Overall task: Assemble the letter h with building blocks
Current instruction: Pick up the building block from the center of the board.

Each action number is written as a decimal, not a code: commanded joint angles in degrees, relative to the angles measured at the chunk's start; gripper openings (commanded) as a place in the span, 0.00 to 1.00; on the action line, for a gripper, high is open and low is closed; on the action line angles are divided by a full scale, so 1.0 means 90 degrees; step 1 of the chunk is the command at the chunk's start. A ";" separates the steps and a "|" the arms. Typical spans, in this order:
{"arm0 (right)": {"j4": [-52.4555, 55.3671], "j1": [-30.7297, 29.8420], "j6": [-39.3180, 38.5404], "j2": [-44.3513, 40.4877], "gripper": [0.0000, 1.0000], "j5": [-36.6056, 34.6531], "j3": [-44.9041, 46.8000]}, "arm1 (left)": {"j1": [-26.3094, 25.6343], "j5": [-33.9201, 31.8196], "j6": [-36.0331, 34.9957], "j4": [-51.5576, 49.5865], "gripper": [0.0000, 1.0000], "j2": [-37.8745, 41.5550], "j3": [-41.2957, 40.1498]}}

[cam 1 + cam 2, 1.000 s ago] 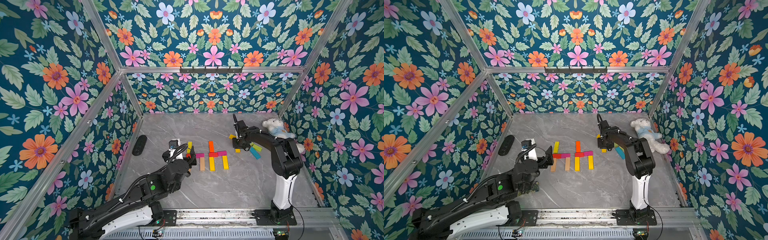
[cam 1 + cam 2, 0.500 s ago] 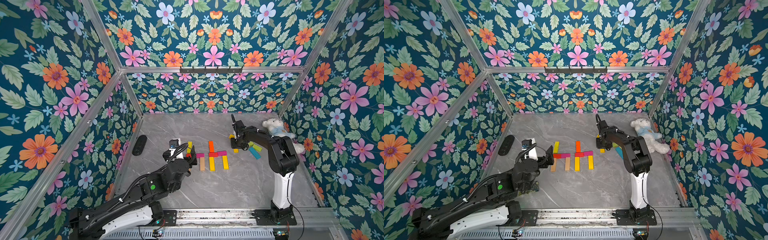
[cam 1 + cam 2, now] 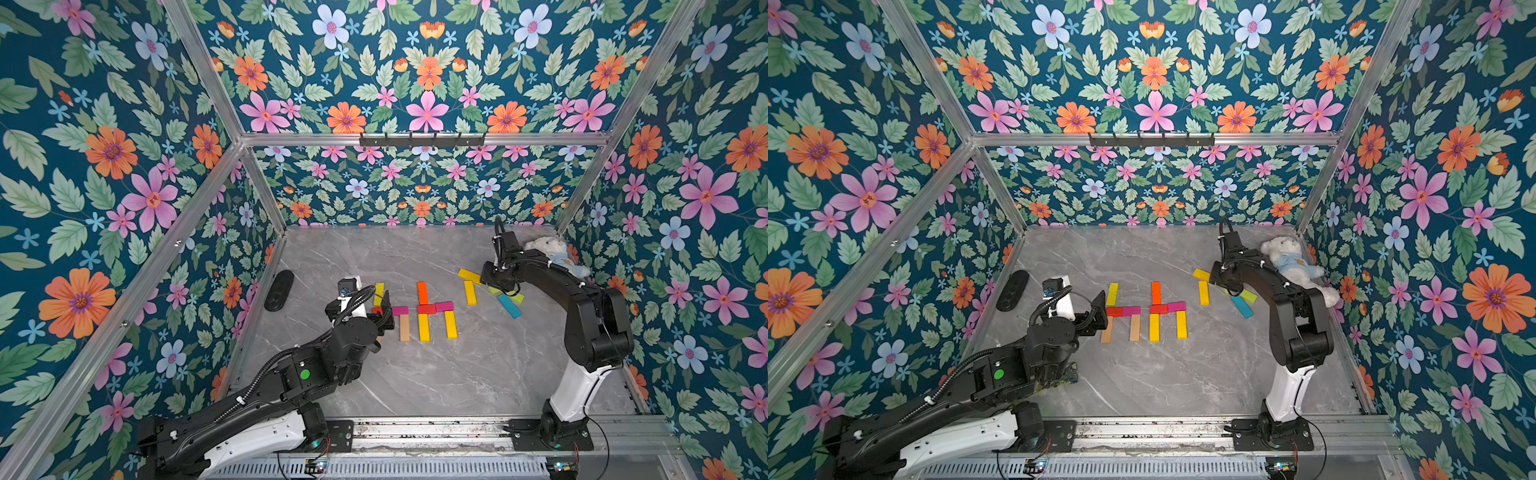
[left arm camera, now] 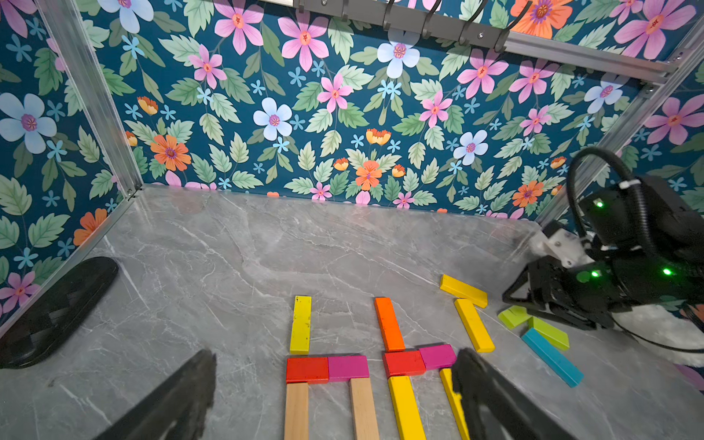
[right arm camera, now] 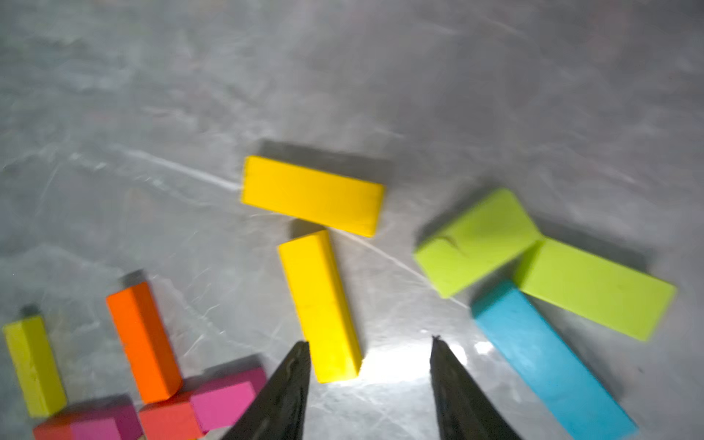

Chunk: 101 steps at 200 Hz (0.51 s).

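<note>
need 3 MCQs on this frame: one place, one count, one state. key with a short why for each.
1. Where is the white plush bear?
A. near left corner
B. far right, by the wall
C. dead centre

2. How many of the loose blocks are green?
A. one
B. four
C. two

3. How is the right gripper?
A. open, holding nothing
B. shut on the bear
C. shut, with nothing in it

Key:
1 B: both top views show it lying at the back against the right wall.
2 C: the right wrist view shows two green blocks lying apart from the letters.
3 A: its jaws stand apart with nothing gripped between them.
</note>
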<state>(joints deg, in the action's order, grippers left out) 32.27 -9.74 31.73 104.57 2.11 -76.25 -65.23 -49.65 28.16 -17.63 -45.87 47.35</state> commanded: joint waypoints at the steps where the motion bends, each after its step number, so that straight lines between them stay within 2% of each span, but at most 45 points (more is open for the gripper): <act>1: -0.0024 0.0103 0.1058 -0.0029 0.55 0.0212 0.0133 | 0.0002 0.0001 -0.0007 0.0049 0.99 0.0038 -0.0027; 26: 0.0042 0.0105 0.1451 0.0192 0.55 0.0149 -0.0042 | -0.0004 -0.0014 -0.0008 0.0074 0.99 0.0087 -0.0071; 101: 0.0220 0.0159 0.1777 0.0973 0.54 0.0055 -0.0597 | 0.0002 0.0007 -0.0009 0.0065 0.99 0.0279 -0.0171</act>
<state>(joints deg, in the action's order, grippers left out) 32.18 -8.60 45.32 112.09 3.86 -80.62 -65.23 -49.34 28.16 -17.58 -43.68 45.89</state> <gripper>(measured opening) 0.532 0.994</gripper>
